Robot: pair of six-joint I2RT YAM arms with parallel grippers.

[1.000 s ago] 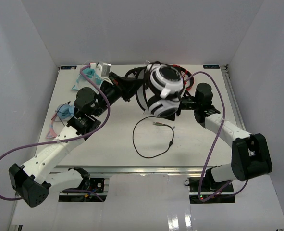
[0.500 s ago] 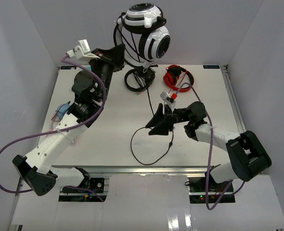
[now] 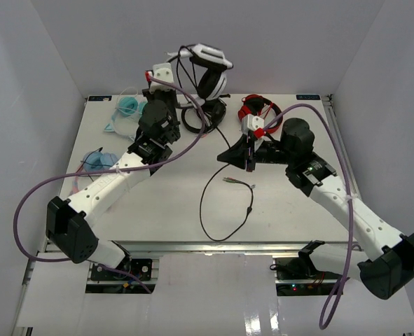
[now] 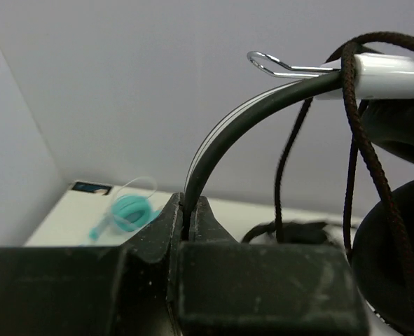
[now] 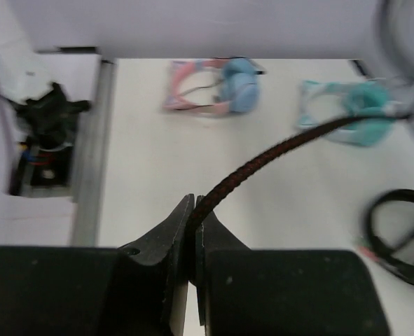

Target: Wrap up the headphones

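The white headphones hang in the air above the table's back edge. My left gripper is shut on their thin black headband; a white headband piece and a black ear cushion show at the right of the left wrist view. Their thin braided cable drops from the cups, passes through my right gripper and loops on the table in front. In the right wrist view my right gripper is shut on the cable, which rises up and to the right from the tips.
All-black headphones and red-and-black headphones lie at the back of the table. Teal headphones and a blue-and-pink pair lie at the left. The cable's plug end rests mid-table.
My left arm lifted the headphones off the table, swung them high, then lowered them a little. My right gripper moved onto the cable and shut on it.
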